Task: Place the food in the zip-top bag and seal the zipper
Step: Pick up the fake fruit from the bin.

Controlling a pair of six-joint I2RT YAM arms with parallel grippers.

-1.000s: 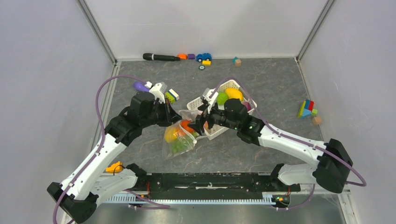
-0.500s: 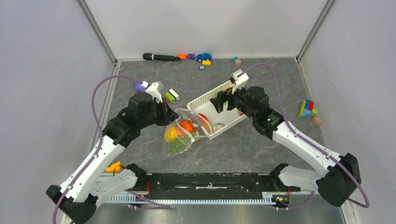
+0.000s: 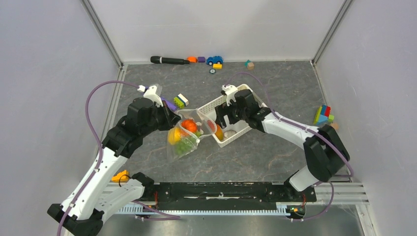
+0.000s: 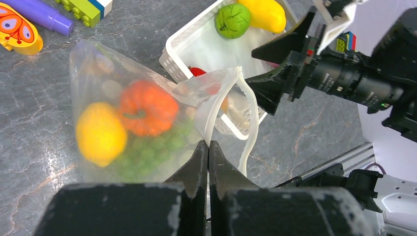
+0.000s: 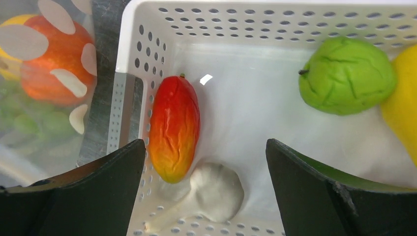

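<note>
My left gripper is shut on the mouth edge of the clear dotted zip-top bag, holding it up just left of the white basket. Its white zipper strip gapes toward the basket. An orange pumpkin, a yellow fruit and green grapes lie inside the bag. My right gripper hangs open inside the basket, its fingers either side of a red-orange fruit and a white garlic. A green fruit and a yellow mango lie further along.
Toy bricks and a purple toy lie just behind the bag. A black microphone, a toy car and small blocks line the back wall. Coloured blocks sit at the right wall.
My right gripper left the bag's mouth, swung over the basket's far end, then came down into its near end, still open. The left gripper shifted slightly left with the bag.
</note>
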